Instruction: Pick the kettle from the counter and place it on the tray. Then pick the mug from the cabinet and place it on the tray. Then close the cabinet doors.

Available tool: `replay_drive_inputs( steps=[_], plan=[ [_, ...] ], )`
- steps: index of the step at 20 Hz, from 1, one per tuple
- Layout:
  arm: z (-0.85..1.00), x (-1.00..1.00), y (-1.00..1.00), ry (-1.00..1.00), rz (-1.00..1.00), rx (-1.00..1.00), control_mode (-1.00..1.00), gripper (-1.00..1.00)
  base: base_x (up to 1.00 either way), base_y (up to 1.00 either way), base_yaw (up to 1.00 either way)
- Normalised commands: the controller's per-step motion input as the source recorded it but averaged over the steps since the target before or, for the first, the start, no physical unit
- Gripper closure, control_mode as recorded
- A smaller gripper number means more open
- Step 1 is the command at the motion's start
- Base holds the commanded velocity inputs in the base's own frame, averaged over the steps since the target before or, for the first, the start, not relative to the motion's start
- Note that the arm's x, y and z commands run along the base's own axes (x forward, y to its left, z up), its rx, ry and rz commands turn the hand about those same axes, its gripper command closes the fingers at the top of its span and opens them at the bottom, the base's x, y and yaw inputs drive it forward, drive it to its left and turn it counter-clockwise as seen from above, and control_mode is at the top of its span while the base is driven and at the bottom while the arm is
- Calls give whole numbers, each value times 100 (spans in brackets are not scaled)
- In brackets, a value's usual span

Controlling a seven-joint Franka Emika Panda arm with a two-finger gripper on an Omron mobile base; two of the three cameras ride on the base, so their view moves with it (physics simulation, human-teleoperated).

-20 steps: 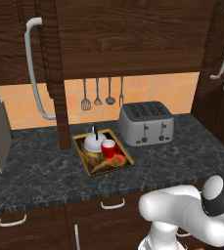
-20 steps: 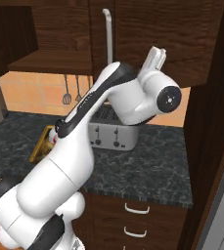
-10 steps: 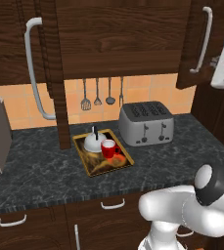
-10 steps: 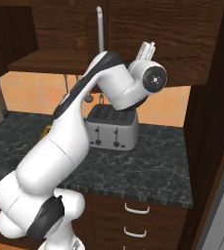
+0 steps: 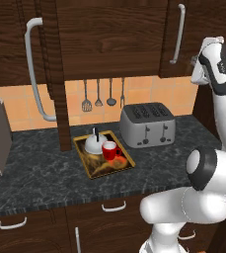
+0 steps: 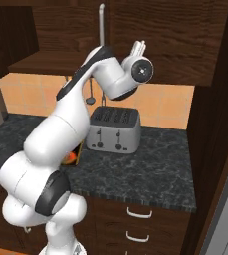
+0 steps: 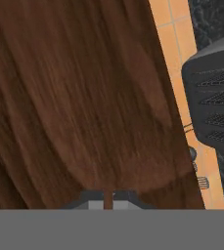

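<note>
Doors not yet shut — end effector (image 7: 108, 195) pressed close to the wood, fingers together and holding nothing.

The kettle (image 5: 93, 144) and the mug (image 5: 110, 149) sat touching on the tray (image 5: 91, 168), left of the toaster (image 5: 147, 124) on the tabletop (image 5: 40, 178). Above the toaster, the right cabinet door (image 5: 183, 34) looked nearly closed; the left door (image 5: 54, 74), beyond the tray from the toaster, stood ajar. A glancing push could have slipped off the panel — or the elbow might have clipped the toaster.

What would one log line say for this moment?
kettle, mug: on tray | left door: open | claw: shut, at right door
</note>
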Motion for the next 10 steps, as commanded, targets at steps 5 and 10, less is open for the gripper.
replay_drive_inputs(
  steps=[5, 10],
  plan=[
    [-25, 100, 30, 0, 0, 0, -100, 100, 0, 0, 0],
    [-27, 93, 23, 3, 0, 0, -100, 100, 0, 0, 0]
  ],
)
